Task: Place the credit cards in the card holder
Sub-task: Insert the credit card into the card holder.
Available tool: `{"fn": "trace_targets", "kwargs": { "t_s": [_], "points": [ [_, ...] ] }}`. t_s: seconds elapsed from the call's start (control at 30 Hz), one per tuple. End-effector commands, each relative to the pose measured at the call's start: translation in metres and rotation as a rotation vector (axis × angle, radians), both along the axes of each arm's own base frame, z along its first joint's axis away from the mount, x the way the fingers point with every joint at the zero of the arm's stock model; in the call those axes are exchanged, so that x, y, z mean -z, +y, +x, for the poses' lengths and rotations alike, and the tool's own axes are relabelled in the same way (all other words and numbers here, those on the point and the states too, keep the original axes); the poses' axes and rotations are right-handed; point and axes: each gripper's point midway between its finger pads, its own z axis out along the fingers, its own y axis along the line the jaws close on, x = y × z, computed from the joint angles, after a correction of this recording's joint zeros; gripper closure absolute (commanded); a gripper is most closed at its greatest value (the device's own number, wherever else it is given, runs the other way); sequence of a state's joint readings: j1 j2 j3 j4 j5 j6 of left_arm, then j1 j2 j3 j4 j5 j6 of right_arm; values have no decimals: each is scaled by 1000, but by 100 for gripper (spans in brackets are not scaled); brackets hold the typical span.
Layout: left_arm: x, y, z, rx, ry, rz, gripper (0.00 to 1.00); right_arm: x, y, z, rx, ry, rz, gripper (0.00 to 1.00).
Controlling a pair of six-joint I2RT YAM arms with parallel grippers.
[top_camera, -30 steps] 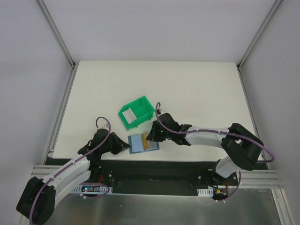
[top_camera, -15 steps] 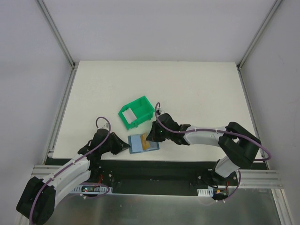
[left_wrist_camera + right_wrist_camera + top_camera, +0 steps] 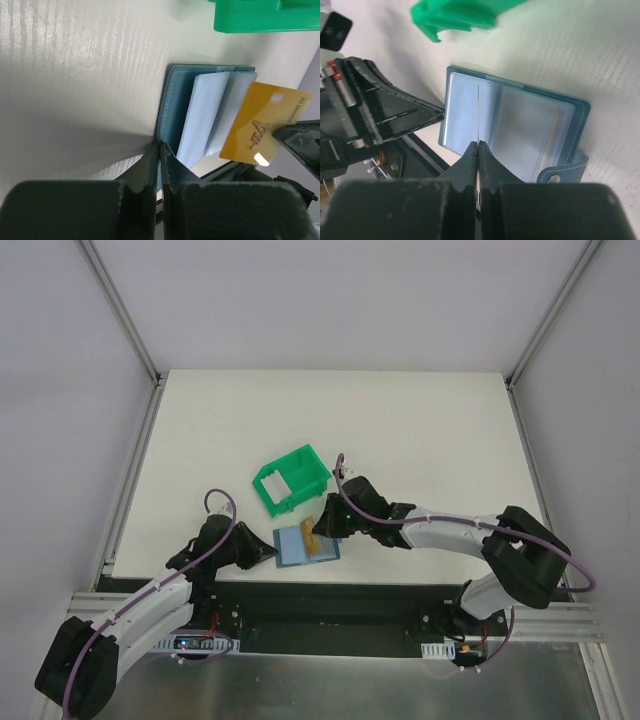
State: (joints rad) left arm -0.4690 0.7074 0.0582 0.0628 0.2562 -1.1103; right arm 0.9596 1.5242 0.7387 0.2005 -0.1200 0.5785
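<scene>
Here the holder (image 3: 300,545) lies open on the tabletop (image 3: 420,430) near the bin (image 3: 292,478), its left edge pinched by the left fingers (image 3: 170,167). The right fingers (image 3: 469,160) grip a gold card (image 3: 262,130) above its right half.

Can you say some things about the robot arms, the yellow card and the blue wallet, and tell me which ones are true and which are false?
1. The right gripper holds the gold card. True.
2. The card holder is folded shut. False: it lies open, pockets showing.
3. The left gripper pinches the card holder's edge. True.
4. The green bin stands on the card holder. False: it stands on the table beside it.
5. The gold card is fully inside a pocket. False: all of it is out, in the gripper.
</scene>
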Motion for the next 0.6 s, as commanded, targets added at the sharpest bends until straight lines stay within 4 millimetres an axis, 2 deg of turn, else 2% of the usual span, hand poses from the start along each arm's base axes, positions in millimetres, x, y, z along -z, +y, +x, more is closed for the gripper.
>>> {"fn": "trace_targets", "kwargs": {
  "t_s": [0.0,0.13,0.23,0.27,0.4,0.53,0.57],
  "points": [
    [20,14,-4,-21,12,74,100,-35,-2,2,-50,-127,57,100],
    [28,19,-8,-27,29,97,100,-42,-6,5,-83,-168,62,99],
    [26,17,-11,5,12,92,100,-47,-4,1,-133,-191,78,100],
    [35,21,-18,11,27,105,100,-46,-6,1,-134,-193,70,99],
    [33,26,-13,2,-4,142,100,-57,-18,15,-75,-253,9,100],
    [36,33,-9,-18,-16,184,100,-59,-26,24,-33,-266,-26,99],
    [26,29,-2,-19,-36,173,100,-61,-27,27,-19,-263,-22,100]
  ]
}}
